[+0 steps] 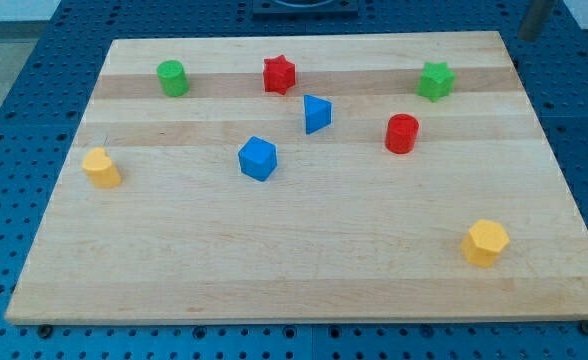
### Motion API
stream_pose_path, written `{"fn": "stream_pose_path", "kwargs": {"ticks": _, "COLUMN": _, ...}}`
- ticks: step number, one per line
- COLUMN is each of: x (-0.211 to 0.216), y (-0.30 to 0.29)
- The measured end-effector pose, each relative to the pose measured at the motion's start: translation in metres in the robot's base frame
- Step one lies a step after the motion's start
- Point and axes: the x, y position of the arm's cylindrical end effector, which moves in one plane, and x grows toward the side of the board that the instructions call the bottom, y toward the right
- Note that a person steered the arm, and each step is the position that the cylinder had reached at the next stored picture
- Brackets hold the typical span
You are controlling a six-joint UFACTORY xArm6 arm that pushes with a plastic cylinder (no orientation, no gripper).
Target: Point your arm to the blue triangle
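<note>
Tip not visible anywhere over board; it is off board, up and right of green star. Dark blurred shape at view's top right corner, off board, is the gripper. Blue triangle sits upper centre of wooden board, below-right of red star, above-right of blue cube. Red cylinder to its right. Green cylinder top left, green star top right. Yellow block at left edge, yellow hexagon lower right.

Board: pale wood, smooth, banded grain. Blue triangle: matt, probably plastic. Table: blue, perforated.
</note>
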Motion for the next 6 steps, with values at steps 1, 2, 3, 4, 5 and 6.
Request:
{"fn": "stream_pose_path", "kwargs": {"ticks": 1, "x": 0.0, "y": 0.0}}
{"fn": "stream_pose_path", "kwargs": {"ticks": 2, "x": 0.003, "y": 0.001}}
{"fn": "stream_pose_path", "kwargs": {"ticks": 3, "x": -0.001, "y": -0.006}}
{"fn": "stream_pose_path", "kwargs": {"ticks": 4, "x": 0.006, "y": -0.01}}
{"fn": "stream_pose_path", "kwargs": {"ticks": 5, "x": 0.008, "y": -0.01}}
{"fn": "stream_pose_path", "kwargs": {"ticks": 6, "x": 0.008, "y": -0.01}}
